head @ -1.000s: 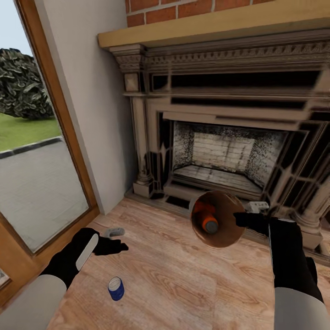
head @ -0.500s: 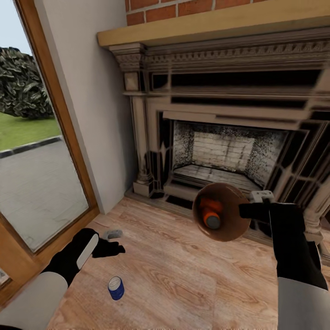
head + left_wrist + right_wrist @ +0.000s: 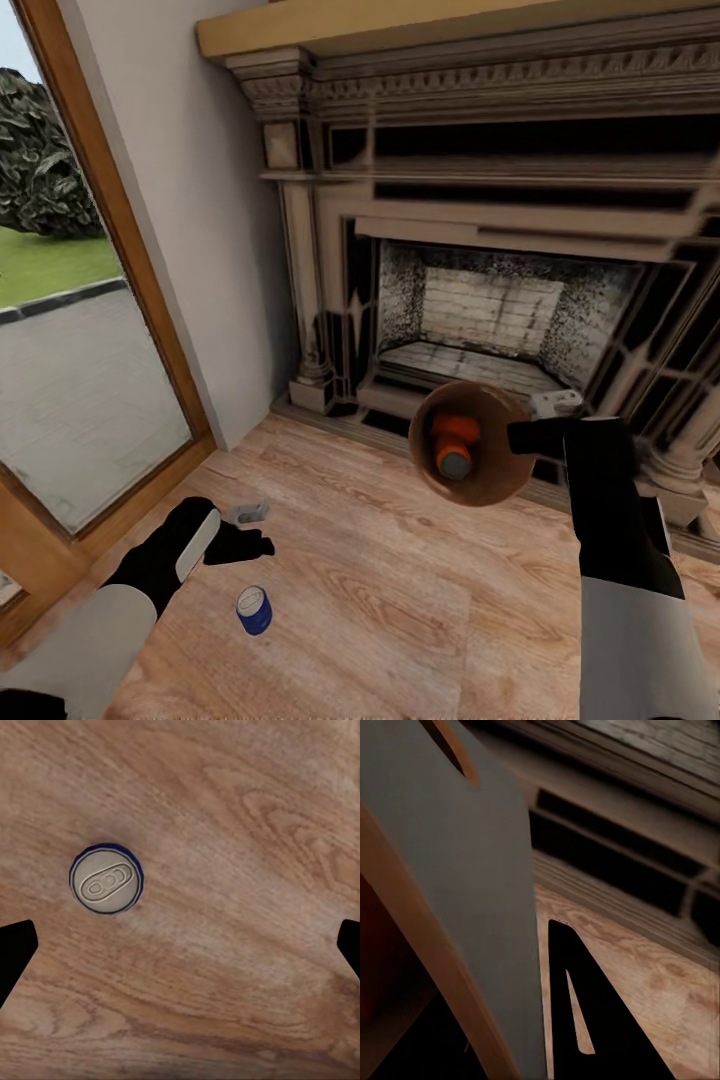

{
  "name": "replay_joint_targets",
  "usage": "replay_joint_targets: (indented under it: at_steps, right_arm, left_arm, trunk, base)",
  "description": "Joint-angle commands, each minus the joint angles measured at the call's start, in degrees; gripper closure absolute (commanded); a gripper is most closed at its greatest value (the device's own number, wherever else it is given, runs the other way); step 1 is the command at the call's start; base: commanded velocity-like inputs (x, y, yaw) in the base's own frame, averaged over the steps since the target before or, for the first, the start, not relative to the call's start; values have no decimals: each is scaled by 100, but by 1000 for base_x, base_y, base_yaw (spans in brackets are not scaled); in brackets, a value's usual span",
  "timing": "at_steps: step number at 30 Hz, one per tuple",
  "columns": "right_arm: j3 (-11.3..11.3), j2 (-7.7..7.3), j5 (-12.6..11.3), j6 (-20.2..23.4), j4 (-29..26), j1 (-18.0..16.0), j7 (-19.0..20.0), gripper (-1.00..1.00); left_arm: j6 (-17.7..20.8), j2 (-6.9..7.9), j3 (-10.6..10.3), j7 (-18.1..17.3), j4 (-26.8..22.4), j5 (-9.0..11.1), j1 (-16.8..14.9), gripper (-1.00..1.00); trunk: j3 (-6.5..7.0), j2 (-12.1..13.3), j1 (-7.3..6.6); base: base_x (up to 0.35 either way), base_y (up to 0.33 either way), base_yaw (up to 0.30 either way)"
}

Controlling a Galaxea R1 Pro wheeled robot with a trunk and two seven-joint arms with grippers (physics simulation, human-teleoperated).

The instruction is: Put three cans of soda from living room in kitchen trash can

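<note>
You are holding the bin up before the fireplace, with the blue can standing on the floor.

Head view: your right hand (image 3: 524, 436) is pinching the rim of the tash can (image 3: 500, 470), orange cans (image 3: 452, 442) lying inside; your left hand (image 3: 245, 545) is hovering near the blue can (image 3: 253, 609). Left wrist view: that hand's fingers (image 3: 15, 954) are standing spread wide above the floor (image 3: 247, 832) beside the can's silver top. Right wrist view: the bin's grey wall (image 3: 457, 870) is sitting against one finger (image 3: 592, 1020).

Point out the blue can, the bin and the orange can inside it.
blue can (image 3: 254, 610): head view, its side wall.
bin (image 3: 505, 480): head view, brown inner wall.
orange can (image 3: 455, 432): head view, its orange body.
</note>
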Motion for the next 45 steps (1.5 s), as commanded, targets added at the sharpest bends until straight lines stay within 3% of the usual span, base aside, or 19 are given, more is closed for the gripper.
replay_joint_targets:
  at_steps: [1,7,15,30,45]
  right_arm:
    - [40,33,-24,7,-11,-9,16,100]
    - [163,247,240,7,-11,-19,15,100]
    - [250,389,458,7,-19,-85,15,100]
    - [271,335,477,7,-79,-390,15,100]
    - [225,341,436,7,-54,-409,23,100]
  left_arm:
    - [-2,-4,0,1,5,-1,-2,-100]
    - [3,-30,0,5,56,-8,-5,-100]
    - [-8,-41,0,24,262,-14,-60,-100]
    - [-22,-41,-4,28,336,-6,-67,-100]
    - [-81,-32,-9,30,297,12,-67,-100]
  trunk:
    - [-22,-3,1]
    - [-155,-11,17]
    - [-332,-21,37]
    - [-664,-41,76]
    - [-664,-41,76]
  base:
    - [0,0,0]
    - [0,0,0]
    - [0,0,0]
    - [0,0,0]
    - [0,0,0]
